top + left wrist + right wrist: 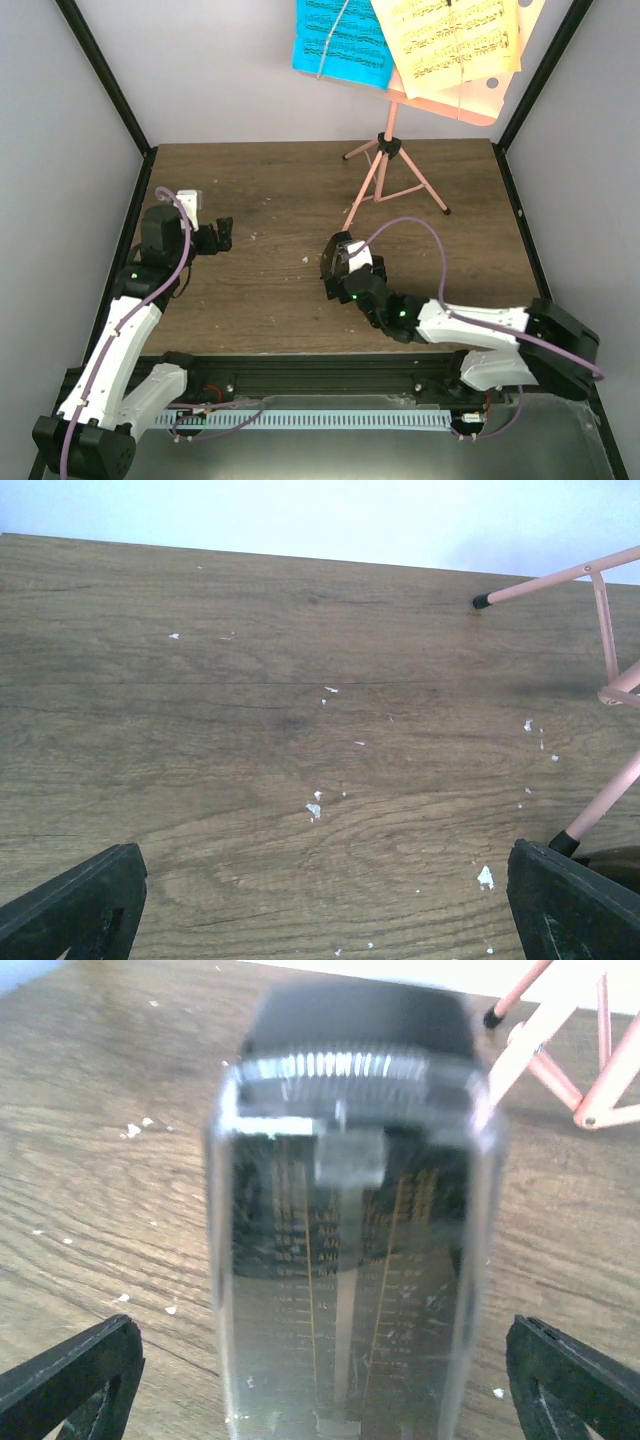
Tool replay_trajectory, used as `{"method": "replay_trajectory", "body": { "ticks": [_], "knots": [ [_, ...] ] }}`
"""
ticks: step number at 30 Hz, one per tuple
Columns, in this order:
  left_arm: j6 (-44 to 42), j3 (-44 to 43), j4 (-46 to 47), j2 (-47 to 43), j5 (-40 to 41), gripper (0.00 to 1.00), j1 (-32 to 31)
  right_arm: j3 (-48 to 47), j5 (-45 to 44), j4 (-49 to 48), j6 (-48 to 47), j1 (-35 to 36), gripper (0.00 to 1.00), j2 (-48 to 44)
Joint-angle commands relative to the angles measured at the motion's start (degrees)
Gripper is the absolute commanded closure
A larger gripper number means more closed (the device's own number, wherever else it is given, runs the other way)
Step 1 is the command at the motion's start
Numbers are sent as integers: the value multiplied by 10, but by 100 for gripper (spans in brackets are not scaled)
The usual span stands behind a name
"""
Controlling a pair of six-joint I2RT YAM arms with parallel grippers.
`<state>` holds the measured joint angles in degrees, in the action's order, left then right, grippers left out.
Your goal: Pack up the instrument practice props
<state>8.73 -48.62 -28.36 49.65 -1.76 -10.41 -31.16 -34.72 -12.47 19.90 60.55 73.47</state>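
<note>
Right wrist view showed the metronome (345,1250) filling the frame, standing between the fingers of the right gripper (325,1375). The fingers were spread wide with a gap on either side, so nothing was held. It sat on the table (260,200) near the middle, in front of the music stand (385,165), whose nearest leg tip was close behind it. The left gripper (325,905) was also wide open, hanging over bare wood with nothing between its fingers.

The metronome looked stiff and probably fairly light, but its glossy front and tapering sides would likely slip in a pinch. The two side faces low down seemed the safest hold, keeping off the front with its scale and pendulum. The stand looked top-heavy on thin legs and would tip easily, so its pole near the leg hub seemed the best place to grip. The blue sheet (340,40) and the yellow sheet (450,40) rested on the stand's desk. They were thin and limp and would need a pinch at an edge.

No box, bag or case showed in any view.
</note>
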Motion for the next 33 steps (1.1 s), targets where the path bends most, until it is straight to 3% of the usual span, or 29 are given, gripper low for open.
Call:
{"method": "replay_trajectory", "body": {
  "ticks": [1, 8, 10, 12, 14, 18, 22, 25, 28, 33],
  "knots": [
    [-6, 3, 9, -3, 4, 0, 2, -8, 52, 87, -33, -1, 0, -95],
    [-8, -2, 8, -16, 54, 0, 1, -53, 196, 239, -66, -1, 0, -247],
    [11, -19, -8, -21, 120, 0, -8, -76, 201, 257, -62, -7, 0, -262],
    [25, -29, -5, -31, 126, 0, -17, -94, 220, 251, -60, -30, 0, -270],
    [40, -23, 17, -47, 100, 0, -39, -111, 260, 239, -41, -86, 0, -273],
    [57, -30, 74, -38, 4, 0, -101, -121, 417, 218, -2, -266, 0, -266],
    [-1, -102, 77, 48, -55, 1, -187, -109, 579, 214, 32, -443, 0, -215],
    [-56, -166, 57, 138, -176, 0, -222, -81, 675, 209, 70, -549, 0, -183],
    [-116, -205, 48, 210, -294, 0, -250, -34, 669, 188, 84, -578, 0, -209],
    [-187, -273, 14, 326, -349, 0, -274, 11, 681, 184, 74, -578, 0, -267]
  ]
}}
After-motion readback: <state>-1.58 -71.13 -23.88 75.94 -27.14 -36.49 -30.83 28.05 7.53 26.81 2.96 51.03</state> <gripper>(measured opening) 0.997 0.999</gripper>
